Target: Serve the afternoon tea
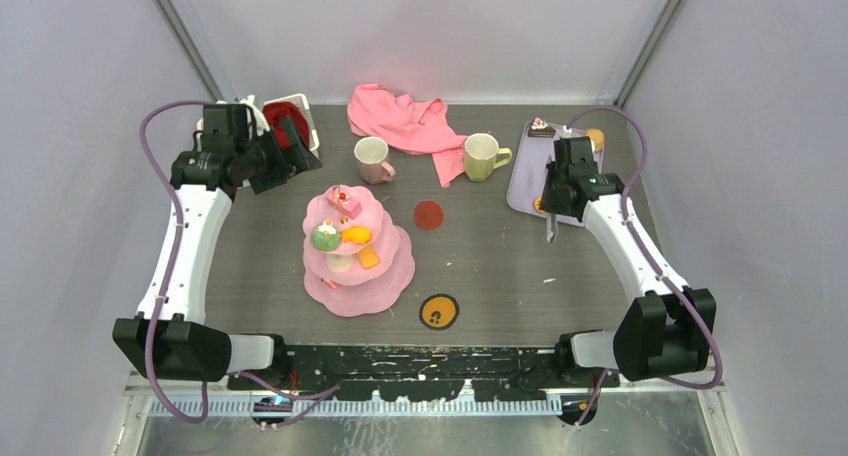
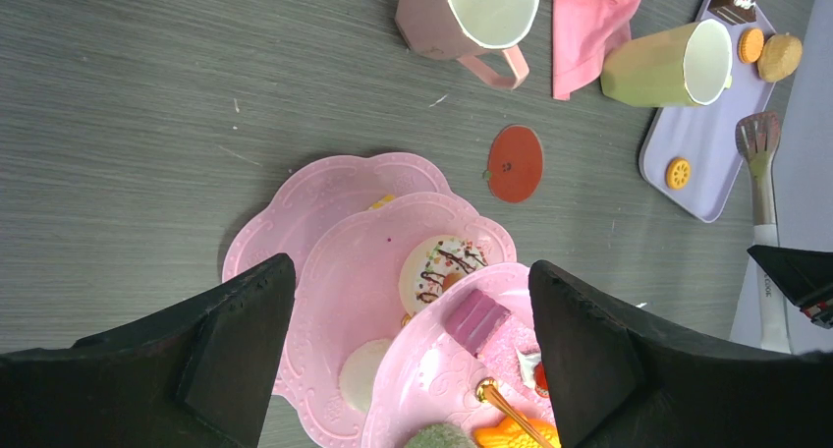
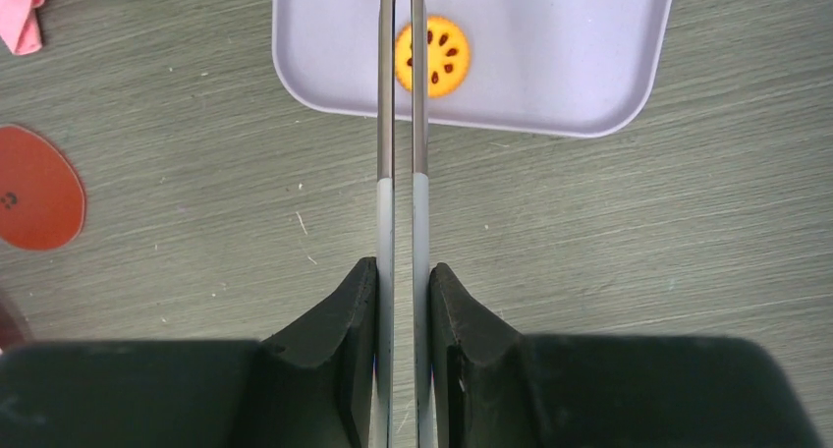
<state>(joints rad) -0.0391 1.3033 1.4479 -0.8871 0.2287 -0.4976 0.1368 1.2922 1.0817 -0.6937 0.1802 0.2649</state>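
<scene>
The white-and-black left arm [image 1: 190, 246] stretches forward from its base, wrist bent inward, and its black two-finger left gripper [image 2: 408, 271] is spread wide with nothing between the fingers. The matching right arm [image 1: 625, 246] also reaches forward. Its right gripper [image 3: 403, 271] points downward, clamped on slim metal tongs with pale grey handles [image 3: 386, 94].

A dark grey, wood-grained worktop [image 1: 500, 266] sits inside a plain booth of pale, matte panels: a left wall [image 1: 70, 96], a far wall [image 1: 420, 26] and a right wall [image 1: 770, 96]. Slim metal struts [image 1: 180, 36] run up the two far corners. A brushed metal ledge [image 1: 430, 436] borders the near edge. The light is soft and even.
</scene>
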